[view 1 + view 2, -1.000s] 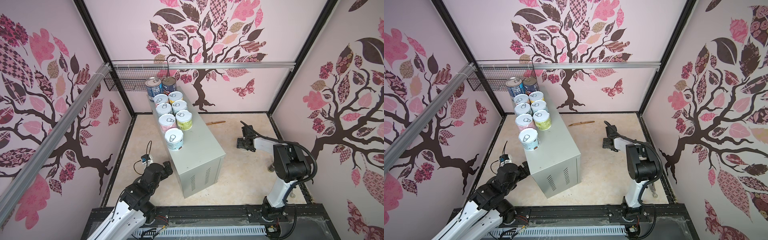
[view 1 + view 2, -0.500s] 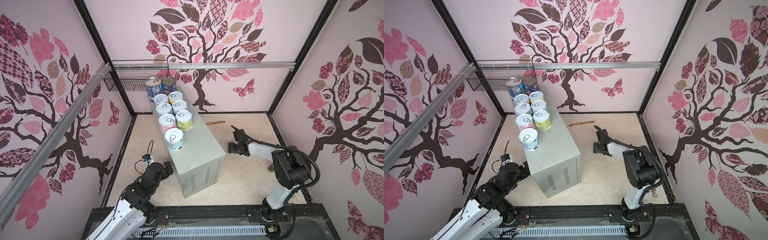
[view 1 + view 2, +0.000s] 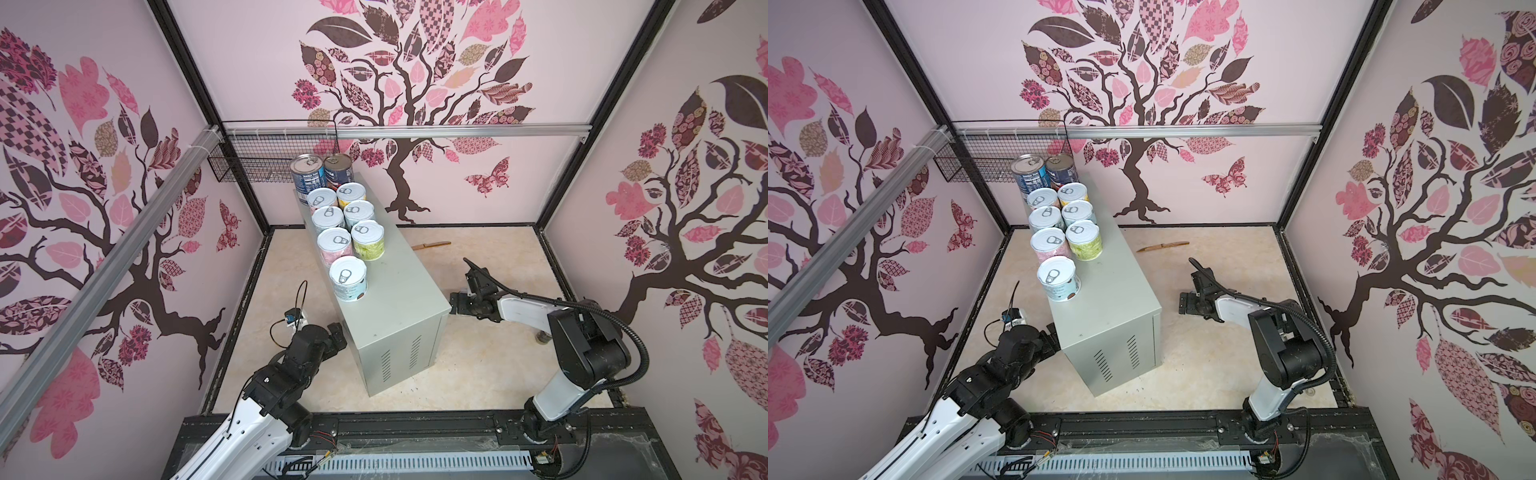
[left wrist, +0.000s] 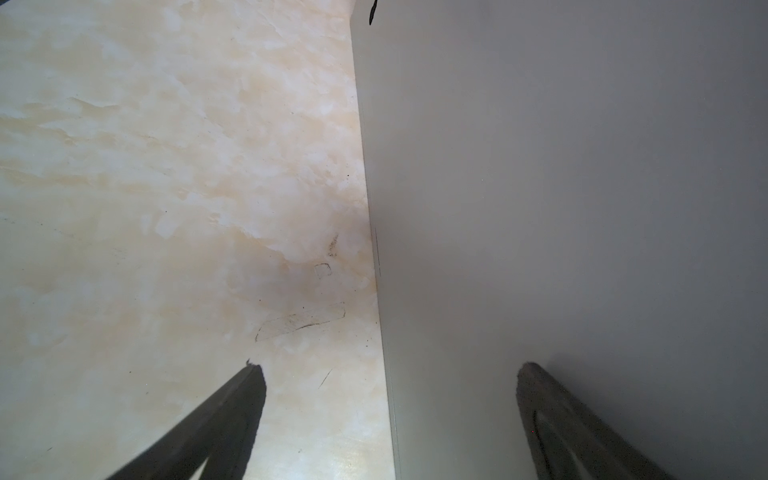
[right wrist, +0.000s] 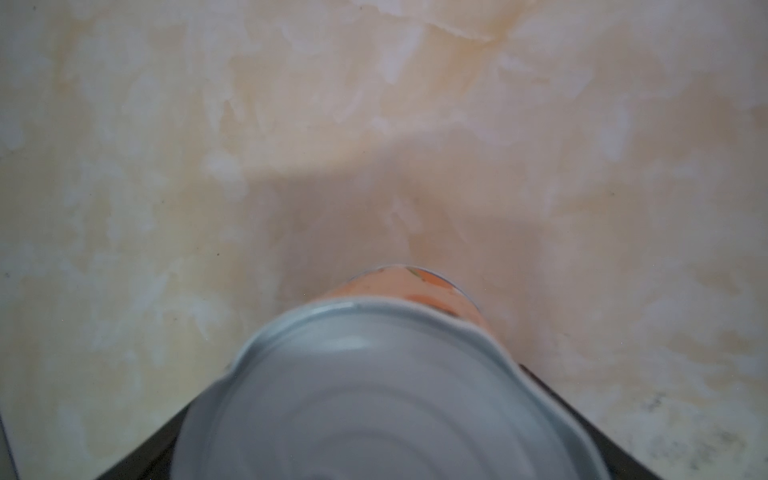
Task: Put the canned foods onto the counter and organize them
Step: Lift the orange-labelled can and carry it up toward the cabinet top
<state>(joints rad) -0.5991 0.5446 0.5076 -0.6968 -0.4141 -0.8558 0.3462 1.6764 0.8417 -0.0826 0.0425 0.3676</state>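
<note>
Nine cans (image 3: 328, 216) stand upright on the desk (image 3: 399, 299), packed at its far end. Two tall ones are at the back, then three pairs of short ones, then a single short can (image 3: 348, 282) alone in the left row. The spot beside it is bare, as is the near half of the desk top.

The tenth, an orange can (image 5: 390, 395), is not up there. The right wrist view shows its white end close up and its label running down toward the floor (image 5: 166, 145). The dark fingers (image 5: 149, 457) of the right end effector (image 3: 456, 305) stand on either side of it. The picture is blurred, so I cannot tell whether they pinch the can or stand just off it. In both top views that end effector sits low beside the desk's right wall and hides the can.

The left end effector (image 4: 392, 368) is spread wide and empty, low beside the desk's left wall.

By my reading one can is left: lift it and set it beside the single one.
</note>
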